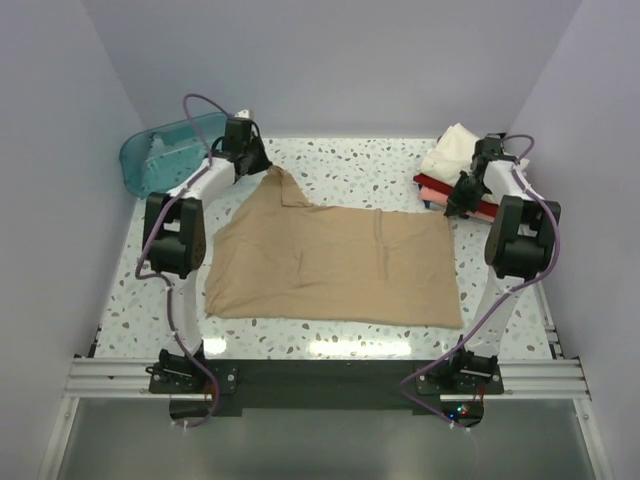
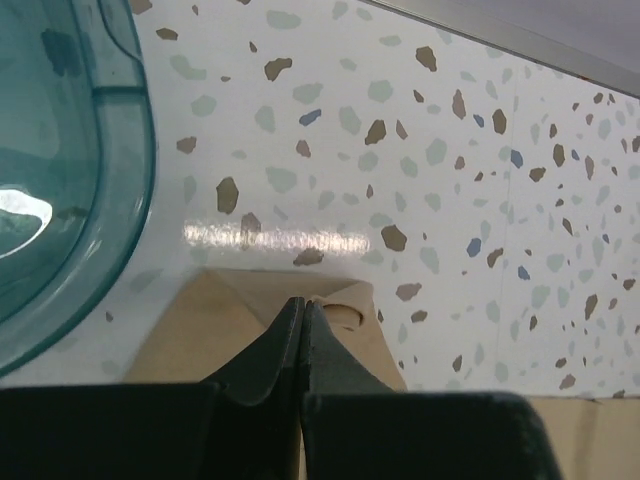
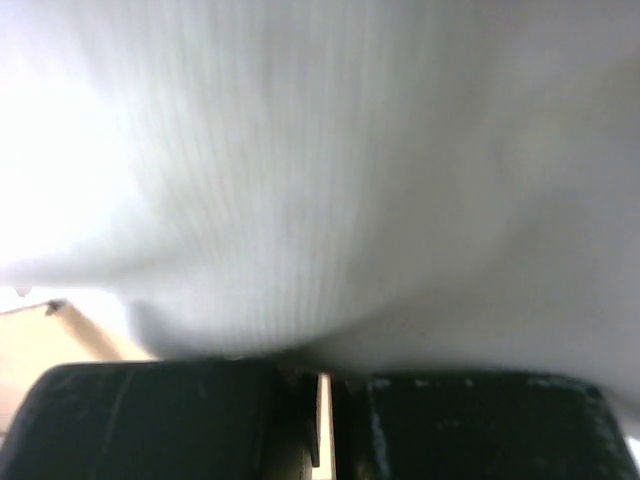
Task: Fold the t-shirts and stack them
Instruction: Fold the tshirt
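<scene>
The tan t-shirt (image 1: 330, 265) lies spread on the speckled table (image 1: 380, 165), one sleeve drawn to a point at the back left. My left gripper (image 1: 252, 158) is at that point. In the left wrist view its jaws (image 2: 302, 303) are pressed together on the tan cloth (image 2: 180, 330). At the back right, a cream-white shirt (image 1: 452, 152) lies on a red folded shirt (image 1: 438, 189). My right gripper (image 1: 458, 205) is beside that stack, at the tan shirt's back right corner. Its wrist view is filled by blurred cream-white cloth (image 3: 320, 180). Its jaws (image 3: 325, 378) show only a thin slit and the tips are hidden.
A translucent teal tub (image 1: 165, 155) stands at the back left corner, close to my left gripper, and it also shows in the left wrist view (image 2: 60, 150). Lavender walls close in the table on three sides. A metal rail (image 1: 320, 375) runs along the near edge.
</scene>
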`<state>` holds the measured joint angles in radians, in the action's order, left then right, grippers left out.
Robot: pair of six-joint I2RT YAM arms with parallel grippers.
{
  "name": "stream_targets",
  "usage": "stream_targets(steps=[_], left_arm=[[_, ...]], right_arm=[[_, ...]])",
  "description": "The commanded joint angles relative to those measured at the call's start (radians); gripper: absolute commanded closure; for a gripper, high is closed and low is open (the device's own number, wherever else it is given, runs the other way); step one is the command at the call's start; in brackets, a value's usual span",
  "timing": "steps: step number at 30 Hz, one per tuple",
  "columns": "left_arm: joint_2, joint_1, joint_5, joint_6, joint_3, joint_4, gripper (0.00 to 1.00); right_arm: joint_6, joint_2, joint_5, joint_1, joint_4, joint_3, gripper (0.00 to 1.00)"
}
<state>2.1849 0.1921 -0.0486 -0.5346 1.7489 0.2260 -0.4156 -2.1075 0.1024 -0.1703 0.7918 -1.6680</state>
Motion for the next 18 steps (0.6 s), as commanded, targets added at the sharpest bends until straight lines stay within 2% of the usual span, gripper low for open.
stream_targets(steps=[1,11,18], left_arm=[[-0.193,-0.005,-0.005,-0.001,-0.107,-0.056,1.0],[-0.535,-0.005,0.021,-0.064,-0.461,-0.002,1.0],[-0.735,-0.005,0.07,-0.119,-0.589,0.102,1.0]], right_arm=[[0.046,0.099,0.039,0.0,-0.003,0.043,1.0],[0.075,0.214,0.016,0.0,0.03,0.169,1.0],[0.086,0.283,-0.026,0.0,0.06,0.246,1.0]])
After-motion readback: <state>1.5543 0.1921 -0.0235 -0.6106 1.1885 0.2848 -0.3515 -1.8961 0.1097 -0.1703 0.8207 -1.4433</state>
